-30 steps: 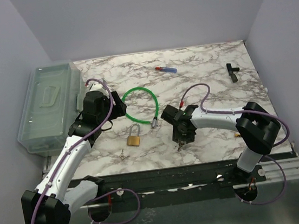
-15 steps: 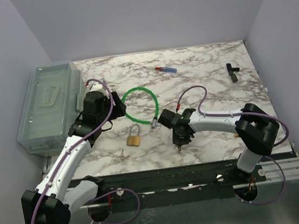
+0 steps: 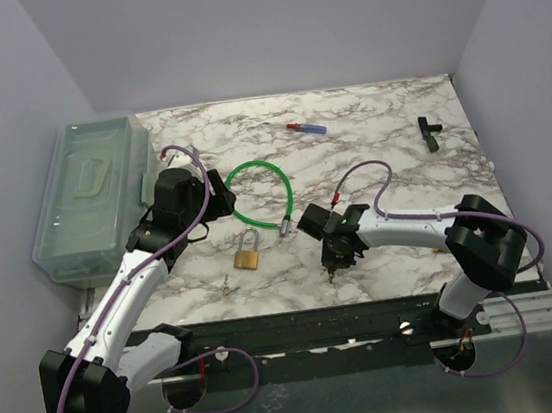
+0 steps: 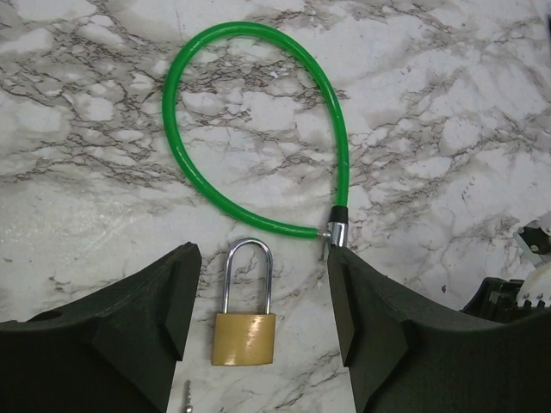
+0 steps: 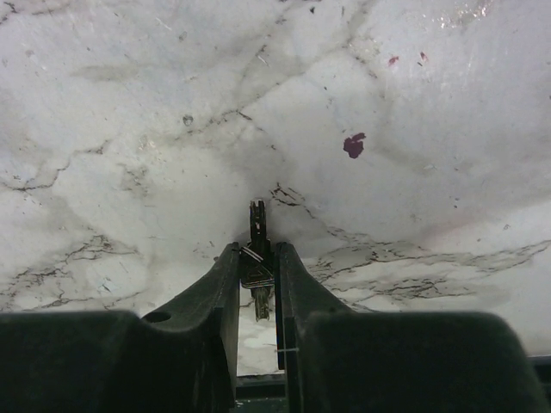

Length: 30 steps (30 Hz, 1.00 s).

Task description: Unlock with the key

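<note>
Marble table [image 3: 377, 124], pale lilac walls [image 3: 274, 25]

Soft, even light fills your top view; the white-and-grey marbled tabletop [image 3: 390, 152] reads bright, with faint shadows under the arms [image 3: 126, 295]; the grey metal strip [image 3: 331, 411] below its near edge is dim; your left wrist view is sharp, with mild sheen on the small brass padlock [image 4: 244, 337]; your right wrist view is paler, washed out upper right, its black plastic fingers [image 5: 181, 335] soft.

Operator's workspace: a robotics lab cell. Plain pale walls [image 3: 264, 27] enclose the marble-print counter [image 3: 378, 133] on three sides; my two arms [image 3: 117, 307] mount on an aluminium rail [image 3: 531, 311] along its near edge.
</note>
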Available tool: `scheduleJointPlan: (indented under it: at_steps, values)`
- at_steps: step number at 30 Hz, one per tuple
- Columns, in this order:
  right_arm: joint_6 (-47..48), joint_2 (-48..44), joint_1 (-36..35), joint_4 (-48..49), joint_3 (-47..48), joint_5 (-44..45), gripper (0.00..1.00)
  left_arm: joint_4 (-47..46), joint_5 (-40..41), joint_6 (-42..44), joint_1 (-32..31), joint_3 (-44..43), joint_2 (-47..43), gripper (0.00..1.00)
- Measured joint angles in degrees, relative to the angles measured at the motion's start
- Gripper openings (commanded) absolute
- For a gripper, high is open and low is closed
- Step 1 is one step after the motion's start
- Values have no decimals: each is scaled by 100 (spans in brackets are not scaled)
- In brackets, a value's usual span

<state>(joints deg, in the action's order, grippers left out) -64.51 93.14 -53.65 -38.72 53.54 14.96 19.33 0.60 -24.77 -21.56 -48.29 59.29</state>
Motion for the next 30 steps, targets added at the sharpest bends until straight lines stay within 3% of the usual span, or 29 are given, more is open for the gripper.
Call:
scheduleJointPlan:
  at_steps: [9,14,20,24,27,30]
  values:
    - [-424,-623,-33,57,-326,9,0,-380,-883,-175,-151,232,-94,63]
    - [-866,-1062,-37,243,-424,68,0,-977,-1075,-654,-402,669,-649,62]
    - [-1235,-1606,-37,321,-435,251,0,-1759,-881,-1174,-1202,1102,-1040,61]
    - [-1259,-1797,-35,306,-431,422,0,-2468,-164,-1399,-2326,1829,-1001,61]
    - [-1121,-1738,-35,238,-411,448,16,-2608,356,-1355,-3062,2072,-831,60]
    - [-942,-1537,-35,-33,-256,411,43,-2640,710,-1163,-3467,2028,-710,60]
